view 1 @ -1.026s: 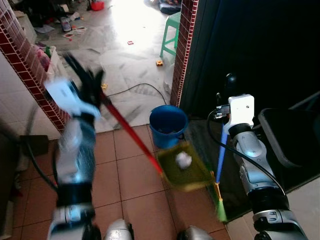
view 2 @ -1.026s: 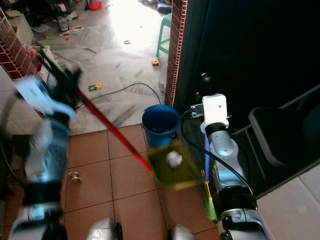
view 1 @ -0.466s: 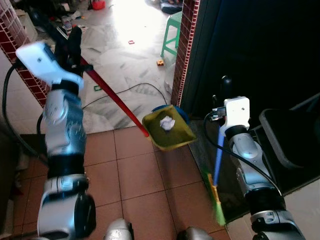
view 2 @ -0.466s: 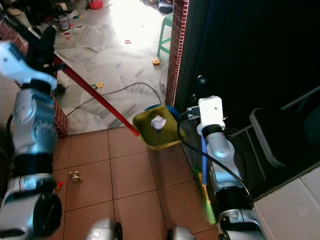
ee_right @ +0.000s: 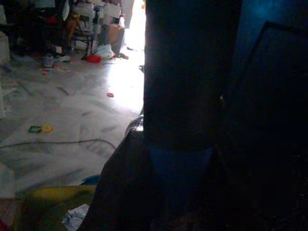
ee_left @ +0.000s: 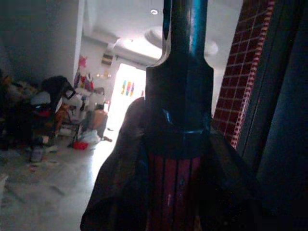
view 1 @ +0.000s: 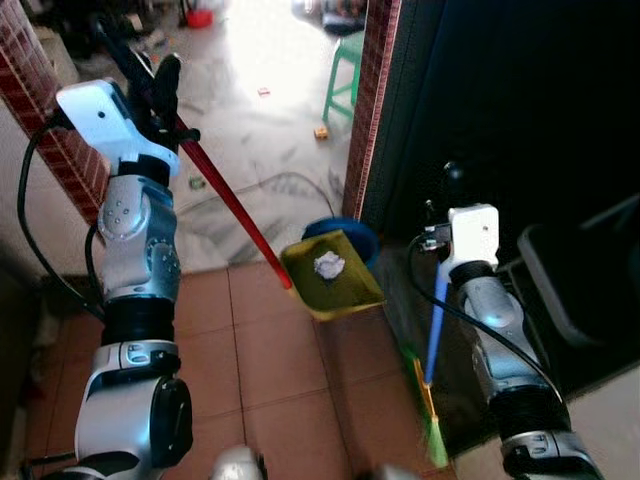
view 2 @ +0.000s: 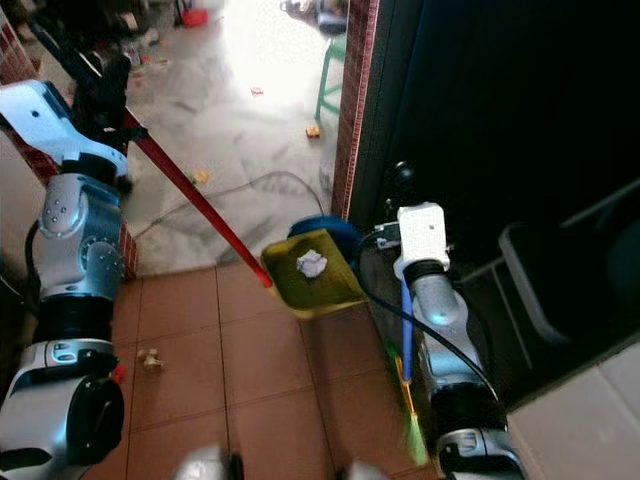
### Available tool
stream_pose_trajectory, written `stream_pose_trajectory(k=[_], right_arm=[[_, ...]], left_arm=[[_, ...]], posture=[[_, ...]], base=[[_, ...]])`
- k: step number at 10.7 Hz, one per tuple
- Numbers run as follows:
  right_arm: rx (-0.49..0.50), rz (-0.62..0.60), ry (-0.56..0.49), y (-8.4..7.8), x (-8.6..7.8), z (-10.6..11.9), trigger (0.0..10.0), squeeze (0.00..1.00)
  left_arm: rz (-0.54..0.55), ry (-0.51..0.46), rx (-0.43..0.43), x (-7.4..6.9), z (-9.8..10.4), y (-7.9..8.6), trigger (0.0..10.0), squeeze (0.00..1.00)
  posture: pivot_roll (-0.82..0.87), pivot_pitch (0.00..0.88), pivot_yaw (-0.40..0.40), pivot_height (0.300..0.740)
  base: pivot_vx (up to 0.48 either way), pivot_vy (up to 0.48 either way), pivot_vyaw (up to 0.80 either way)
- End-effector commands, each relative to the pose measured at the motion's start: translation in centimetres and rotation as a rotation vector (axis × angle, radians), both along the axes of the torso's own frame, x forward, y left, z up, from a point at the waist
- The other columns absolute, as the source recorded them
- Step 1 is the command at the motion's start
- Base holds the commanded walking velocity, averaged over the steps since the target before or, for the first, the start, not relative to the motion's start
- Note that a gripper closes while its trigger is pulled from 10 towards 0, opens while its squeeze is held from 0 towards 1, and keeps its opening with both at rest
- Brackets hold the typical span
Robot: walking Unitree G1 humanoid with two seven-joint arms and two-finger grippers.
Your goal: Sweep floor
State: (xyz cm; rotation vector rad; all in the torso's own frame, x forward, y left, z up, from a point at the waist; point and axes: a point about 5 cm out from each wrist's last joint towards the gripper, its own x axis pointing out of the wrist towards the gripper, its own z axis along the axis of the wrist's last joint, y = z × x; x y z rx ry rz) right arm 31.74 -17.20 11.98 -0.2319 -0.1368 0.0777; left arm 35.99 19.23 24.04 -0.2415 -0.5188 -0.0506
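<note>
Left jaws [view 1: 160, 85] clamped on red dustpan handle [view 1: 228, 203], right jaws [view 1: 452, 185] gripping blue broom [view 1: 436, 320], no legible writing

Yellow dustpan [view 1: 333, 274]; blue bucket [view 1: 350, 231]

The left pincer [view 1: 160, 85] is raised at the robot's left, clamped on the dustpan handle [view 1: 235, 215], which slopes down to the dustpan [view 1: 330, 275] held over the bucket [view 1: 350, 235]. A paper wad [view 1: 329, 264] lies in the dustpan. The bucket stands on the floor [view 1: 270, 350] beside the brick pillar [view 1: 375, 100]. To the right, the right pincer [view 1: 450, 190] holds the broom [view 1: 432, 340] upright, bristles down. A stool [view 1: 345, 65] stands farther back, beyond the pillar.
</note>
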Motion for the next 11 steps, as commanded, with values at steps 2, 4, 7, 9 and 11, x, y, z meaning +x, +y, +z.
stream_pose_trajectory(k=[2, 4, 7, 9, 11], right_arm=[[-0.006, 0.009, -0.063, 0.2, 0.1, 1.3, 10.0, 0.0], [-0.006, 0.009, -0.062, 0.2, 0.0, 1.3, 10.0, 0.0], [-0.006, 0.015, -0.057, 0.3, -0.1, 1.2, 10.0, 0.0], [-0.005, 0.02, -0.057, 0.4, 0.0, 1.2, 10.0, 0.0], [-0.008, 0.024, -0.059, 0.4, 0.0, 1.2, 10.0, 0.0]], left_arm=[[-0.006, -0.115, -0.006, -0.1, 2.5, -0.1, 10.0, 0.0], [-0.004, -0.12, -0.005, 0.1, 2.5, -0.2, 10.0, 0.0], [-0.011, -0.11, -0.002, 0.1, 2.0, -0.4, 10.0, 0.0], [-0.01, -0.104, 0.003, 0.2, 1.8, -0.4, 10.0, 0.0], [-0.006, -0.095, 0.012, 0.2, 1.4, -0.4, 10.0, 0.0]], posture=[[-0.07, 0.0, 0.013, 0.74], [-0.07, 0.0, 0.011, 0.74], [-0.07, 0.0, 0.01, 0.74], [-0.07, 0.0, 0.009, 0.74], [-0.07, 0.0, 0.008, 0.74]], base=[[0.307, 0.0, 0.0], [0.364, 0.0, 0.0], [0.421, 0.0, 0.0], [0.422, 0.0, 0.0], [0.418, 0.0, 0.0]])
